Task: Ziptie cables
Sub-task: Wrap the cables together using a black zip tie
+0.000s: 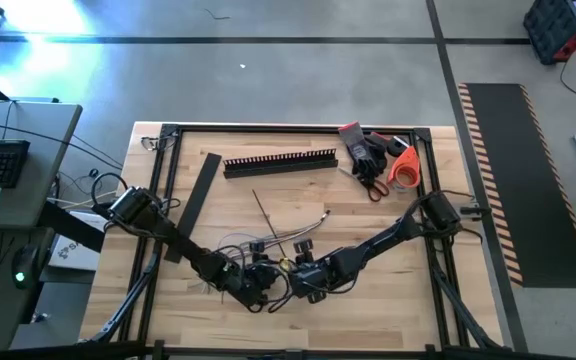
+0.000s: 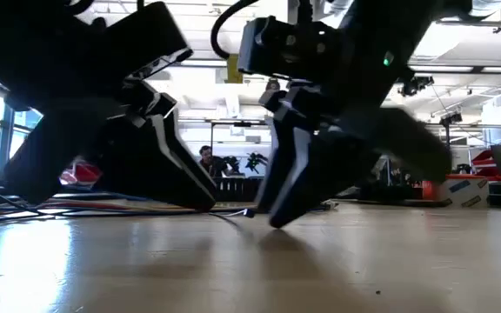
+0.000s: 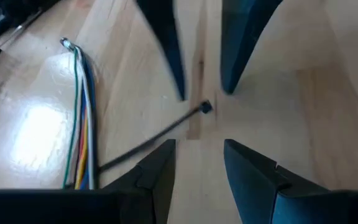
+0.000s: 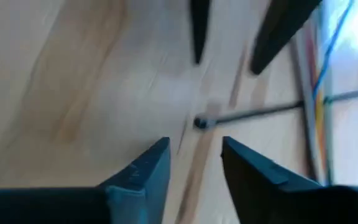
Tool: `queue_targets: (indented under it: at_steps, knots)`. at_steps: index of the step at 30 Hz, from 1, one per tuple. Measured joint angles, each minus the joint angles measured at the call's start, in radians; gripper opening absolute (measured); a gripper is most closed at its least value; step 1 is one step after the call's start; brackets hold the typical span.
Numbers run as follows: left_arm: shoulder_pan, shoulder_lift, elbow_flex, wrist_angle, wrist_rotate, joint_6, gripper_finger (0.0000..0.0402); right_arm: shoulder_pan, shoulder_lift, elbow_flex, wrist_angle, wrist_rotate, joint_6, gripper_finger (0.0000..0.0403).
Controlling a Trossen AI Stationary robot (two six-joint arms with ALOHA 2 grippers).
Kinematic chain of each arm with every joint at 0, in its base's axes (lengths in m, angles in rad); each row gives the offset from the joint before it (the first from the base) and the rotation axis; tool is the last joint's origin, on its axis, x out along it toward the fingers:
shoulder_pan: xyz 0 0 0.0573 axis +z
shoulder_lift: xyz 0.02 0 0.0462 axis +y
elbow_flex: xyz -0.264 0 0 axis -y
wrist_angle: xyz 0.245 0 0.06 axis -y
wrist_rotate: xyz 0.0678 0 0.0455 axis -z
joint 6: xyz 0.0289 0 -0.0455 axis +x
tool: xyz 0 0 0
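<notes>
High view: both arms are reaching in toward the 6 o'clock part of the wooden surface (image 1: pixel 368 300), the left gripper (image 1: pixel 251 283) coming from 9 o'clock and the right gripper (image 1: pixel 303 279) from 3 o'clock, the two meeting nose to nose. The cables (image 1: pixel 286 236) are lying loosely curved just above them, near the middle. Toward 12 o'clock a black slotted duct (image 1: pixel 280 161) is lying flat, with a flat black strip (image 1: pixel 196 198) slanting at its 8 o'clock side. At 1 o'clock are sitting black gloves (image 1: pixel 365 148), scissors (image 1: pixel 370 182) and an orange tape roll (image 1: pixel 405 168).

Low view: two dark grippers are pointing down at the surface, their tips nearly touching it, with coloured wires trailing behind them at 9 o'clock. A person (image 2: pixel 205 160) is sitting far back in the room.

Left wrist view: this arm's jaws are standing open, gripping nothing. A black zip tie (image 3: pixel 160 134) is lying on the wood between the two grippers, its head at the centre. A bundle of coloured cables is running alongside, apart from the jaws. The other arm's fingers are pointing in opposite.

Right wrist view: the right jaws are also standing open and empty, the zip tie's head lying just beyond their tips, the cable bundle further off.
</notes>
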Motion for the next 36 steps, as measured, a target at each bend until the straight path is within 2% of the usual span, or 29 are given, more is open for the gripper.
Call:
queue_targets:
  at_steps: [4, 10, 21, 27, 31, 36]
  knots:
    - [-0.006, 0.000, 0.000, -0.009, -0.003, -0.010, 0.0122, 0.022, -0.002, -0.081, 0.157, 0.125, -0.038, 0.0166]
    - [-0.006, 0.000, 0.000, -0.008, -0.007, -0.026, 0.0122, 0.045, -0.001, -0.144, 0.324, 0.204, -0.092, 0.0157]
    - [-0.004, 0.000, 0.000, -0.005, -0.008, -0.041, 0.0122, 0.031, -0.001, -0.144, 0.328, 0.255, -0.114, 0.0120]
    - [-0.003, 0.000, 0.000, -0.009, -0.009, -0.053, 0.0122, 0.025, -0.001, -0.144, 0.329, 0.321, -0.115, 0.0103]
    - [-0.003, 0.000, 0.000, -0.025, -0.036, -0.052, 0.0122, 0.019, -0.001, -0.143, 0.338, 0.324, -0.115, 0.0076]
    - [-0.003, 0.000, 0.000, -0.026, -0.062, -0.025, 0.0122, 0.003, -0.001, -0.143, 0.347, 0.325, -0.142, 0.0024]
